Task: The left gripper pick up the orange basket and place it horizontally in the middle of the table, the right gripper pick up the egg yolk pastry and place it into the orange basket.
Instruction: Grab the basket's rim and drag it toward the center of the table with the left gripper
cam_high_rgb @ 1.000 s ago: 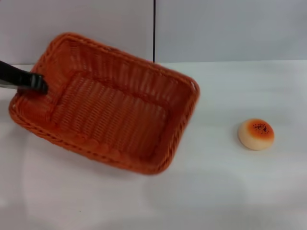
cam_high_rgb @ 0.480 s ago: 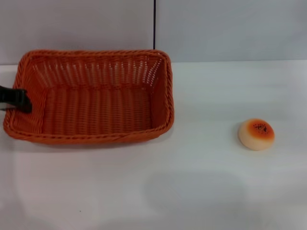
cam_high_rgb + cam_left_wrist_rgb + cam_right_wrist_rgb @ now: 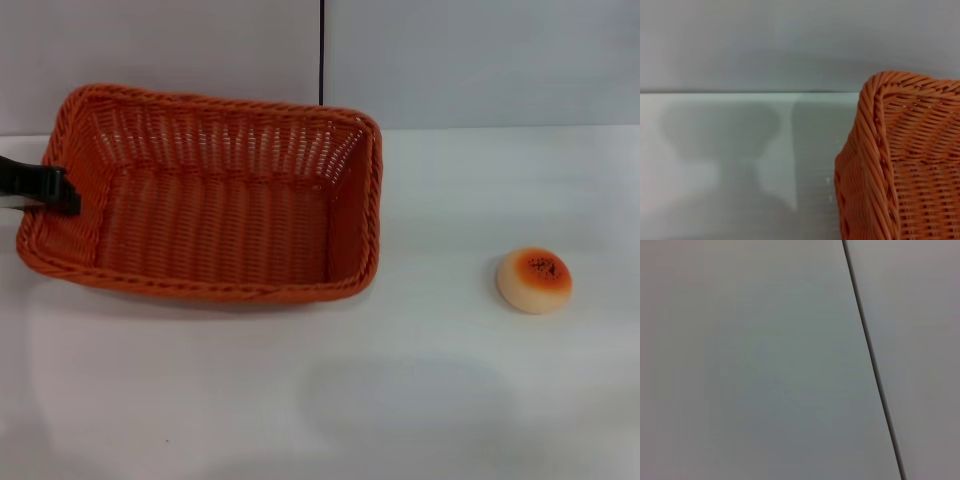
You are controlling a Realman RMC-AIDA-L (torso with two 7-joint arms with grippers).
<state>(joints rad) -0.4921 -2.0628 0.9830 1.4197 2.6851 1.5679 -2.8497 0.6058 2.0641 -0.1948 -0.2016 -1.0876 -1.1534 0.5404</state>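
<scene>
Orange basket (image 3: 215, 200) clamped at left rim by left tool (image 3: 62, 190), arm cropped.

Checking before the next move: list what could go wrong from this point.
1. The left gripper holds the orange basket only at its left short rim, so the basket may pivot or slip during placement.
2. The basket sits slightly skewed and left of centre on the table; released now, it would not lie horizontally in the middle.
3. The egg yolk pastry is round and might roll when grasped.
</scene>
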